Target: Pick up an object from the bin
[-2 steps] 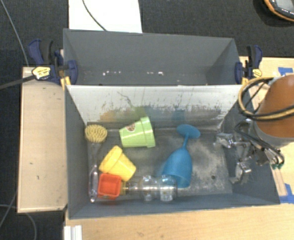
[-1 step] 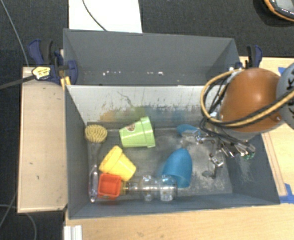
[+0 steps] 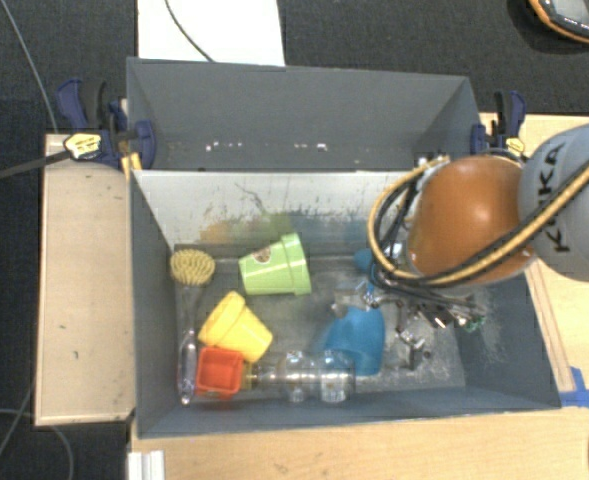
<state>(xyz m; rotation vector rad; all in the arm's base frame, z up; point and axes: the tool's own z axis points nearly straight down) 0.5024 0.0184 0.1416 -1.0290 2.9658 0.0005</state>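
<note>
The blue cup lies on its side at the lower middle of the frame, on the floor of the bin. It is the thing nearest the gripper. The gripper is low in the bin, just to the right of the blue cup, maybe touching it. The arm's big orange cover sits above it and hides a lot. I cannot tell if the gripper is open or closed, and I see nothing held in it.

Just below and left of the blue cup lies a clear bottle, along the bottom wall. Left of that is a small red cup, with a yellow cup touching it from above. A green cup lies on its side in the middle of the frame, up and left of the blue cup. A round yellow scrubber sits to the left of the green cup.

I think the job is at the grabbing step: the gripper is down by a thing, but nothing is lifted yet. Next, it needs to get a good hold on one thing, most likely the blue cup, and then go straight up. The cup is round and on its side, so it could roll or slip out. The bottle is close too and could get bumped.
</note>
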